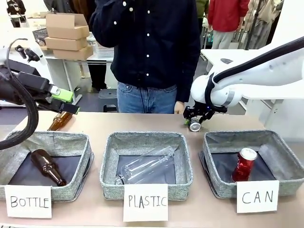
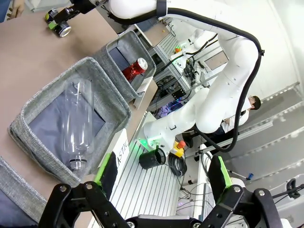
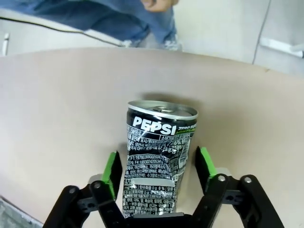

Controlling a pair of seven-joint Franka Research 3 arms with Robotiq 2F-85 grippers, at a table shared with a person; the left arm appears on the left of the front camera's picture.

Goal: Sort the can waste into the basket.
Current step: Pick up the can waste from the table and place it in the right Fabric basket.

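Currently the dark-printed can (image 3: 159, 142) is flanked, with gaps on both sides, by the spread pads of the right gripper (image 3: 157, 161), just behind the basket (image 1: 290, 186). The red can (image 1: 244, 164) is seen standing inside the basket. Far to its left, the left gripper (image 1: 66, 101) is spread wide and empty.

A tan bench (image 1: 142, 121) filled the foreground under bright, even light. Beyond it, at ten o'clock, brown cardboard boxes (image 1: 67, 33) were stacked on a white table (image 1: 64, 59), and at one o'clock a person in a red top (image 1: 228, 14) stood behind another white table (image 1: 223, 56). From the right wrist, pale floor lay past the bench's far edge at one o'clock.
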